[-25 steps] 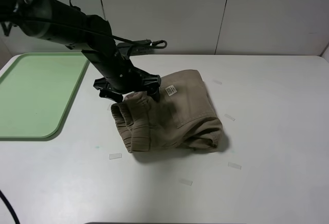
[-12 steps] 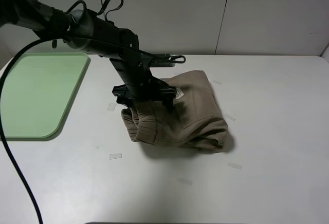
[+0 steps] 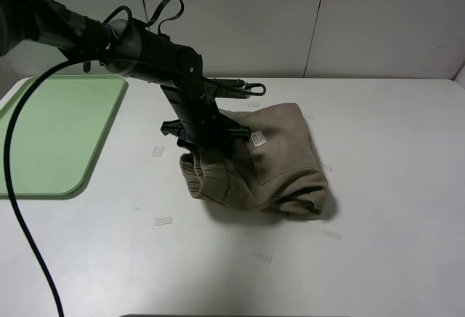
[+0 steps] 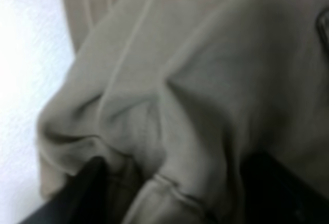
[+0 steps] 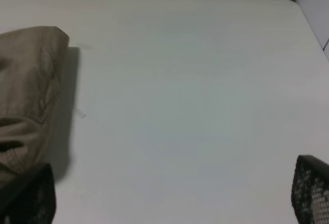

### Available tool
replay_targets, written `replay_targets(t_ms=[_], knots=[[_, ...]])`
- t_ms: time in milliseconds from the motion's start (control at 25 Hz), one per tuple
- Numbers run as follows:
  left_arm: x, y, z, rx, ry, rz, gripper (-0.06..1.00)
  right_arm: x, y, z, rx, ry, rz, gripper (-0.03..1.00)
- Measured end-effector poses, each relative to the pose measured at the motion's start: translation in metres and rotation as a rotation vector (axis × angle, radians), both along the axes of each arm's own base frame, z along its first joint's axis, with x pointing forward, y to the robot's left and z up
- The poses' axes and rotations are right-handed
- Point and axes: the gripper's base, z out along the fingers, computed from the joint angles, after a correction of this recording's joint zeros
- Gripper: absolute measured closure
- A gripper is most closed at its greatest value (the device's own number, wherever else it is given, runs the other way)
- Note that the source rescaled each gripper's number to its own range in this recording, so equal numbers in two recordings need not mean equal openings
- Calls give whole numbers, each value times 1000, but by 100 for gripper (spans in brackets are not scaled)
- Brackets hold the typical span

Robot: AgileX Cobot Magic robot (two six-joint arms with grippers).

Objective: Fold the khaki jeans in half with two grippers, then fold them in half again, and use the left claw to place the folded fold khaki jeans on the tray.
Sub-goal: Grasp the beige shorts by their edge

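Surface: white matte table (image 3: 392,208) backed by pale wall panels; small clear tape strips (image 3: 163,221) lie on it around the garment.
Garment: khaki jeans (image 3: 287,161), short tan cotton with a ribbed elastic waistband, lie as a thick folded bundle near the middle of the table, not on the tray. A small white label (image 3: 259,139) faces up on them.
Left gripper: black pincer left gripper (image 3: 207,141) on a bulky black arm with a looping cable bears down on the waistband edge of the jeans. The wrist view shows its fingers (image 4: 77,193) partly closed with a puckered bunch of cloth (image 4: 169,111) between them, which reads as a grip through all layers, so the fold holds when lifted.
Right gripper: right gripper (image 5: 170,190) hangs well clear on the far side of the jeans from the left one, its fingers spread wide with nothing between them; only a bundle edge (image 5: 31,95) shows in its view.
Tray: large flat pale-green plastic tray (image 3: 43,135) with a low rim lies well apart from the jeans, beyond the left arm.
Stage: folding looks finished; carrying the jeans to the tray is not yet done.
Risk: a shallow bite could let lower layers sag and unfold.
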Motion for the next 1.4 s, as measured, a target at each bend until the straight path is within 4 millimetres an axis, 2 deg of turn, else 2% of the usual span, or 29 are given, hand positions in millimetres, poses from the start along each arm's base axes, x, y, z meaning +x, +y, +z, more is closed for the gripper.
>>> replay_targets(t_ms=[80,360,640,880,1200,1400], knots=[[0,-2,0,-9,-8,2,44,0,0,0,0,0,0,-3],[0,-3,0,-19,-11,8,47,0,0,0,0,0,0,-3],[9,-8,10,43,24,-33,51,0,0,0,1,0,0,-3],[17,-11,28,182,49,-116,75,0,0,0,1,0,0,-3],[30,-10,58,293,31,-179,76,0,0,0,1,0,0,-3],[34,-10,64,305,1,-200,76,0,0,0,1,0,0,-3]])
